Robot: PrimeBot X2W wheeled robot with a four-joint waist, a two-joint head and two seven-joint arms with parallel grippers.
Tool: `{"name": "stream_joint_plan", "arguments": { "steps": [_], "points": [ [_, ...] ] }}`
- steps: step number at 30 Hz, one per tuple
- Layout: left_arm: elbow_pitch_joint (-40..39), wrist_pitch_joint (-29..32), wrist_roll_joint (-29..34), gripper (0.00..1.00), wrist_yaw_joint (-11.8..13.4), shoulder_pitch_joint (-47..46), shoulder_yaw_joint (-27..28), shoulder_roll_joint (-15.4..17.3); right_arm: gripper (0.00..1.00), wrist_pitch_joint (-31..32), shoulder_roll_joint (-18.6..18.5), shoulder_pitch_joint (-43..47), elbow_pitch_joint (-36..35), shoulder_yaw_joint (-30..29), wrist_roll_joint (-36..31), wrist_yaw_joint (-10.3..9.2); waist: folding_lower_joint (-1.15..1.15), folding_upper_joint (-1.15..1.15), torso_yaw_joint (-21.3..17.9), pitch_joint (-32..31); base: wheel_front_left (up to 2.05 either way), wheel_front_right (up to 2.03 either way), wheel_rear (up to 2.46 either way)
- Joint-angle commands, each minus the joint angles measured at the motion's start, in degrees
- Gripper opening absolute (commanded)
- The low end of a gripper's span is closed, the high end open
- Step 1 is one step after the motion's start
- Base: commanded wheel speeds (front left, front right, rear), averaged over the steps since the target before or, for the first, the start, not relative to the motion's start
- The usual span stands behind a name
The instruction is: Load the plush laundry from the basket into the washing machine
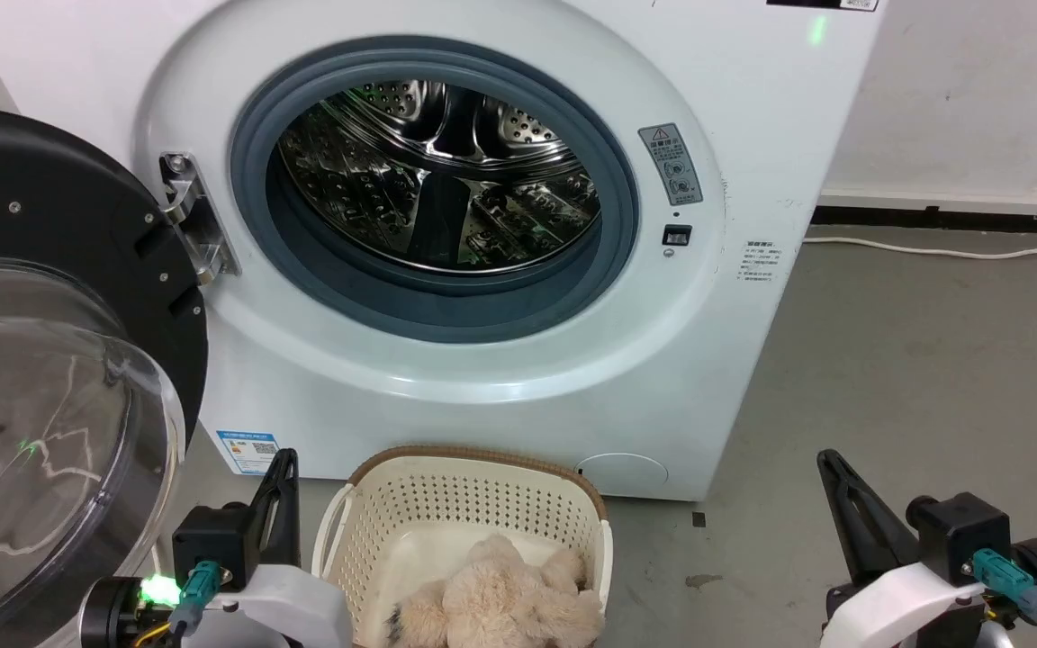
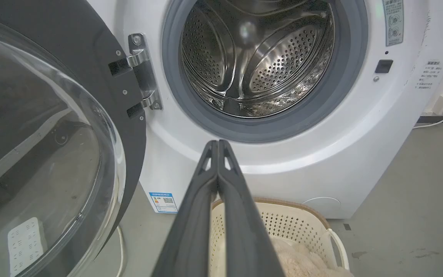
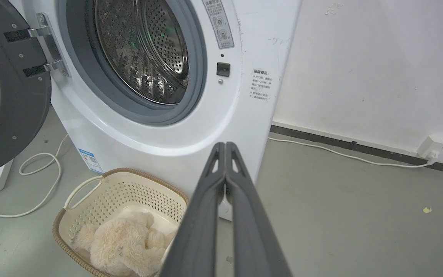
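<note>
**A:** What's the biggest thing there?

**B:** The washing machine (image 1: 500, 396), white, standing on the grey floor (image 1: 915, 378) close to the wall. Its door (image 1: 32, 225) is swung wide open to the left, with the black rim and clear bulge facing out. The perforated steel drum (image 1: 437, 180) shows through the grey gasket.

**A:** And the basket?

**B:** The basket (image 1: 446, 499) sits on the floor just in front of the machine's lower panel, below the porthole, its far rim near the white front.

**A:** Where's the plush laundry?

**B:** The plush laundry (image 1: 500, 603) lies inside the basket, on the bottom towards the near end. The shaggy fur is bunched, with a small dark patch at its left edge.

**A:** The grippers?

**B:** The left gripper (image 1: 284, 463) hangs just left of the basket. The right gripper (image 1: 829, 463) is well off to the right over bare floor. Both have their fingers pressed flat together, clasping nothing, and both are apart from the toy and the basket.
</note>
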Motion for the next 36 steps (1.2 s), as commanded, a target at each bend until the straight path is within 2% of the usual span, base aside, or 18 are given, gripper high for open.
{"name": "stream_joint_plan", "arguments": {
  "steps": [1,14,15,36],
  "points": [
    [0.1,0.02,0.14,0.0,-0.25,-0.5,0.08,0.0,0.0,0.02,-0.11,-0.69,-0.05,0.01,-0.43,0.05,0.0,0.0,0.0,0.0,0.0,0.0,0.0],
    [0.1,0.02,0.14,0.0,-0.25,-0.5,0.08,0.0,0.0,0.02,-0.11,-0.69,-0.05,0.01,-0.43,0.05,0.0,0.0,0.0,0.0,0.0,0.0,0.0],
    [0.0,0.0,0.0,1.0,0.0,0.0,0.02,0.0,1.0,0.0,0.0,0.0,0.0,0.01,0.0,0.0,0.0,0.0,0.0,0.0,0.0,0.0,0.0],
    [0.83,-1.96,-2.61,1.0,0.28,0.13,-1.81,0.09,1.0,-2.13,-0.02,0.75,0.13,0.46,2.85,0.01,0.0,0.0,-0.14,0.83,0.0,0.0,0.0]
  ]
}}
